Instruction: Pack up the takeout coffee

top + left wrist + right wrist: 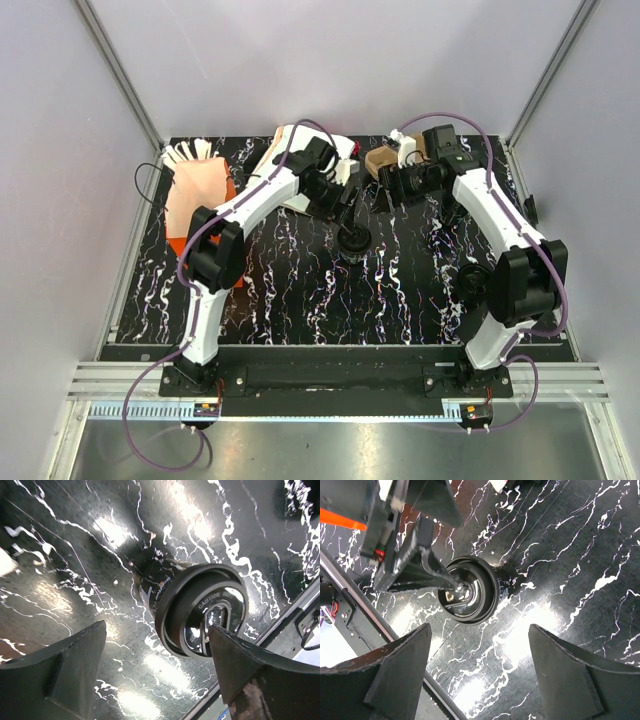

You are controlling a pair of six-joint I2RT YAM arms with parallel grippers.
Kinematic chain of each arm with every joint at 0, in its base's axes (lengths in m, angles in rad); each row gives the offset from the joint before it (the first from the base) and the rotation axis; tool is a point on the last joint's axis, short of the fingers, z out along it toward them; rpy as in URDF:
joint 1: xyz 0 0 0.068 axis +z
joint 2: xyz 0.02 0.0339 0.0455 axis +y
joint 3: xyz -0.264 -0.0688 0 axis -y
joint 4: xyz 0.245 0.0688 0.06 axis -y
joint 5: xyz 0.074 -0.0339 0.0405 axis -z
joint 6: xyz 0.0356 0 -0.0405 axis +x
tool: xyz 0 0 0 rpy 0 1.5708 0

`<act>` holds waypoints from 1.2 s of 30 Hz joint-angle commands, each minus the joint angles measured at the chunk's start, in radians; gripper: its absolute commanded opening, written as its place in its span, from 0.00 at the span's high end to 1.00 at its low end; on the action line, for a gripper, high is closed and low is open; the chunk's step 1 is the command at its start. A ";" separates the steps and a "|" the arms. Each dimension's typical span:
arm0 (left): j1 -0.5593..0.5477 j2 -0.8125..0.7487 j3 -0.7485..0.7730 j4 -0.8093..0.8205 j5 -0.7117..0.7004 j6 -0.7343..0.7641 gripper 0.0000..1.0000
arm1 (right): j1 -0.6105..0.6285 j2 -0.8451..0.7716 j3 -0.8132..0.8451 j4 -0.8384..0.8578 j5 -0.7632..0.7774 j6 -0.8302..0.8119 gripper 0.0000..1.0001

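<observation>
- While both arms reach low over the black marbled table (300, 290), the left gripper (157, 630) stands with its jaws spread wide and nothing clamped between them.
- The takeout coffee (200, 610), a black cup under a black lid, stands upright on the table just ahead of this gripper. It sits within the gap between the fingers and much closer to one side than the other.
- In the left wrist view, the nearer finger (255, 675) overlaps the rim of the lid; whether it touches the lid cannot be told.
- In the right wrist view, the tip of one left finger lies over the top of the lid, while the other finger stands off to the side of the cup.
- The right gripper (480, 630) is also spread wide and holds nothing.
- The cup lies ahead of the right gripper's fingertips, outside the gap between them and apart from both.
- From above, the two grippers close in on the cup from opposite sides, with the cup near the tips of both.
- A brown cardboard tray (381, 160) sits just beside the right gripper's wrist, on the side away from the cup.
- A pink holder (195, 190) of pale sticks stands well apart from both grippers, beyond the left arm's outer side.
</observation>
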 commanded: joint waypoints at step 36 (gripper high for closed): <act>0.240 -0.717 0.099 0.020 -0.096 0.241 0.01 | 0.216 -0.195 -0.014 -0.036 0.360 -0.242 0.19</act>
